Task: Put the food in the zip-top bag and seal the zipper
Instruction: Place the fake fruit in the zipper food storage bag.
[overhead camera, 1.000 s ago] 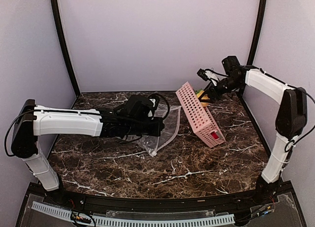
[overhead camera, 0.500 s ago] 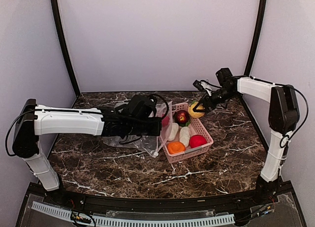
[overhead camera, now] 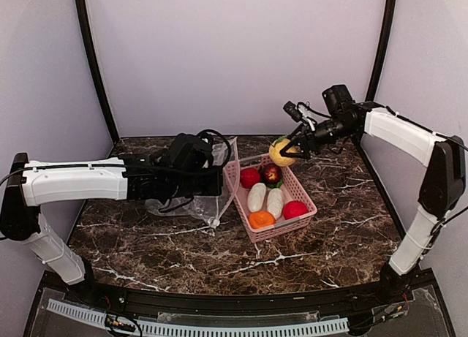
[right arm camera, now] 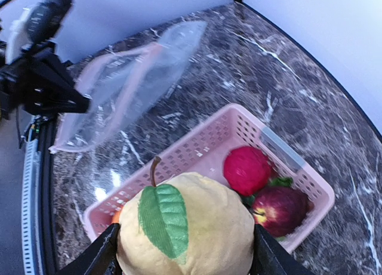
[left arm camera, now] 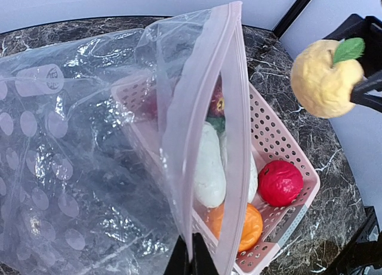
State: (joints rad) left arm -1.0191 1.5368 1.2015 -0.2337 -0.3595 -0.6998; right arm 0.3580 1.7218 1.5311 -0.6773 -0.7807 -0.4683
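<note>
My right gripper (overhead camera: 287,148) is shut on a yellowish-tan toy fruit (overhead camera: 281,151) with a green leaf and holds it in the air above the far end of the pink basket (overhead camera: 306,193). The fruit fills the right wrist view (right arm camera: 185,227) and shows in the left wrist view (left arm camera: 324,78). My left gripper (overhead camera: 218,183) is shut on one lip of the zip-top bag (overhead camera: 183,204) at its pinkish zipper (left arm camera: 230,138), and the bag's mouth gapes open beside the basket. Red (overhead camera: 250,178), maroon (overhead camera: 271,174), white (overhead camera: 257,197), orange (overhead camera: 261,219) and red (overhead camera: 295,210) food lies in the basket.
The pink basket (left arm camera: 280,141) stands upright on the marble table, right of the bag (right arm camera: 131,90). Black frame posts stand at the back corners (overhead camera: 379,52). Purple walls close in the back and both sides.
The basket went from tipped on its side to standing flat. My right gripper lifted the yellowish fruit up and left from the basket's far corner. My left gripper moved left with the bag.
</note>
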